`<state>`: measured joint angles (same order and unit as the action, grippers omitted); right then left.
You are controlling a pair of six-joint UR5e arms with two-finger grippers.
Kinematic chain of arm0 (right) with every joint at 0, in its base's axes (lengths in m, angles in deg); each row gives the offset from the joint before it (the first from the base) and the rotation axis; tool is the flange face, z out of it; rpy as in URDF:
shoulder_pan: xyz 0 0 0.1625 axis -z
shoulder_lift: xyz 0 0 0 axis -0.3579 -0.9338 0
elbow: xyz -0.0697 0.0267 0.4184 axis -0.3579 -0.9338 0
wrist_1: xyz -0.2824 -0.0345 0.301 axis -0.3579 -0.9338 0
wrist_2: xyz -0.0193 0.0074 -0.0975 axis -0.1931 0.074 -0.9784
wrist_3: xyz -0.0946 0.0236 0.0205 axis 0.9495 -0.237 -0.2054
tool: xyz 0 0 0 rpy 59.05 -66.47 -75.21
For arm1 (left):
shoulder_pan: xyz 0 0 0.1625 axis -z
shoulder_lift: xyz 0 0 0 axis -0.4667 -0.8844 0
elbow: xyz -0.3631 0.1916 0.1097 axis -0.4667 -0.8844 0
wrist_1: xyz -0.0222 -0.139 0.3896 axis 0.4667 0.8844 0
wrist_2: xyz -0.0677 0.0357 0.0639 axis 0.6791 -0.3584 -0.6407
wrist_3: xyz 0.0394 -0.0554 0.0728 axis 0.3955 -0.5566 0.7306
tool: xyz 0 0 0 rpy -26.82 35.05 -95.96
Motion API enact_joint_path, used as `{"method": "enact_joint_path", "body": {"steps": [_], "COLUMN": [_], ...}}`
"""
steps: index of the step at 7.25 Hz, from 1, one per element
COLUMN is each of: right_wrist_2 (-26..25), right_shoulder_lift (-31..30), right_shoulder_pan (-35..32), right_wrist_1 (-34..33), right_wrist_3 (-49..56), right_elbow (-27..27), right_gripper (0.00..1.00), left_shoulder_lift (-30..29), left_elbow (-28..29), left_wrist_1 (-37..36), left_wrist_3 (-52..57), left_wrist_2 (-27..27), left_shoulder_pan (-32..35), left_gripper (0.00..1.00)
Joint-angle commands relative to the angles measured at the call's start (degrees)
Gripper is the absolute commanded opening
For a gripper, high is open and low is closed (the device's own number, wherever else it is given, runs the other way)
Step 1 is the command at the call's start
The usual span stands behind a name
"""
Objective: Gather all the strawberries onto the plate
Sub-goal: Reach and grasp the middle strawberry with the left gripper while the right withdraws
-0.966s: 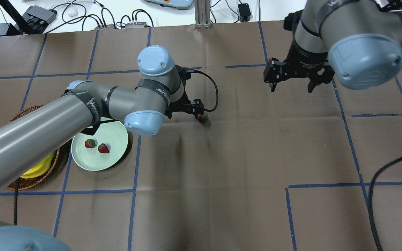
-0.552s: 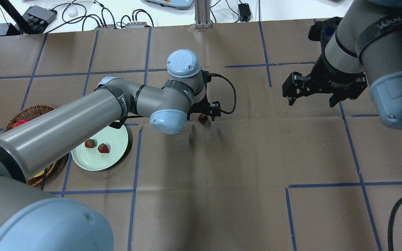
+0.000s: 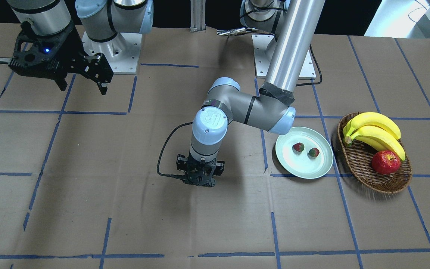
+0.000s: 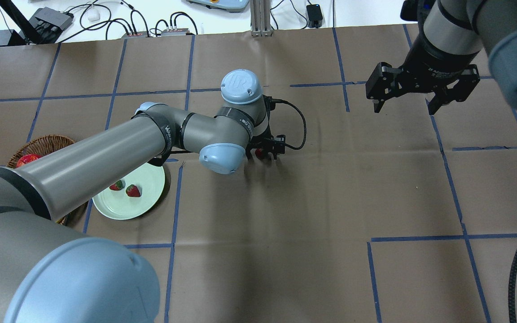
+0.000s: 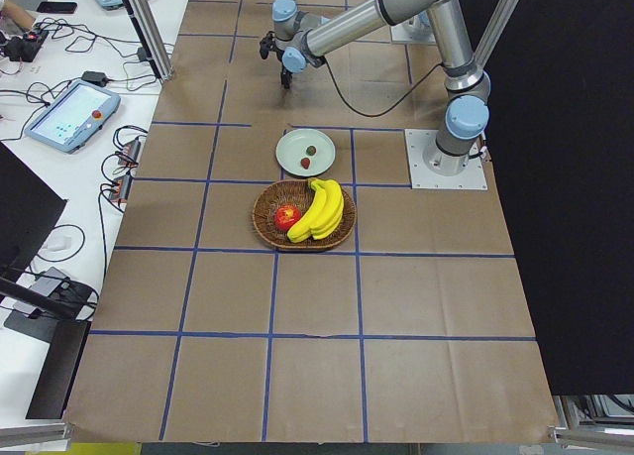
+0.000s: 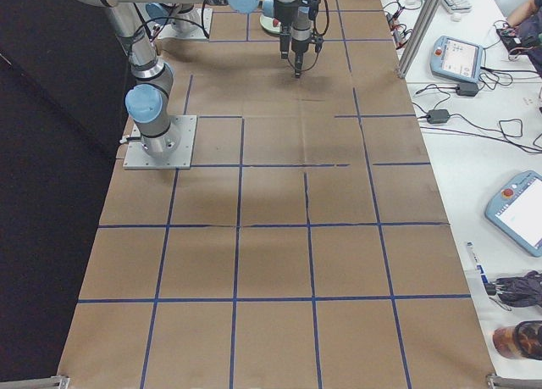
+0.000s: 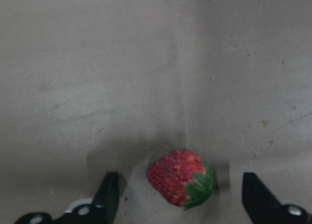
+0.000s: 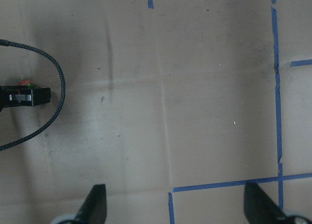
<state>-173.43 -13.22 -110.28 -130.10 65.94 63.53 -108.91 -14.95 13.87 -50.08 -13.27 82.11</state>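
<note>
Strawberry [image 7: 180,177] lay on the counter [image 7: 97,63] between the spread fingers [image 7: 109,194] of my left hand [image 4: 264,153], touching neither; I saw my right hand [image 4: 405,111] open too, well apart.

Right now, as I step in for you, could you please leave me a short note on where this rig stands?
Left gripper: jaws open, low over the table, straddling the third strawberry without touching it.
Right gripper: jaws open, empty, hanging off to its own side.
Done: two strawberries lie on the plate.
To do: close on the third strawberry, carry it to the plate, release.
</note>
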Motion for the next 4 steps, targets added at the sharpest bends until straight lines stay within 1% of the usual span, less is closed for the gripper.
{"method": "enact_joint_path", "body": {"steps": [1, 2, 3, 4], "right_wrist_2": [-0.11, -0.11, -0.11, -0.11], "right_shoulder_lift": [0.64, 0.47, 0.47, 0.47], "right_shoulder_pan": [0.09, 0.1, 0.1, 0.18], "right_wrist_1": [0.75, 0.75, 0.75, 0.75], "right_wrist_3": [0.01, 0.09, 0.18, 0.79], "right_elbow": [-0.38, -0.38, -0.38, -0.38], "right_gripper": [1.0, 1.0, 1.0, 1.0], "left_shoulder_lift": [-0.05, 0.12, 0.64, 2.48], "left_elbow": [1.68, 2.73, 3.26, 2.83], "left_wrist_1": [-0.16, -0.16, -0.16, 0.1], "left_wrist_3": [-0.02, -0.11, 0.06, 1.28], "left_wrist_2": [0.1, 0.1, -0.43, -0.87], "left_shoulder_pan": [-0.16, -0.16, -0.33, -1.12], "left_gripper": [0.11, 0.02, 0.0, 0.0]}}
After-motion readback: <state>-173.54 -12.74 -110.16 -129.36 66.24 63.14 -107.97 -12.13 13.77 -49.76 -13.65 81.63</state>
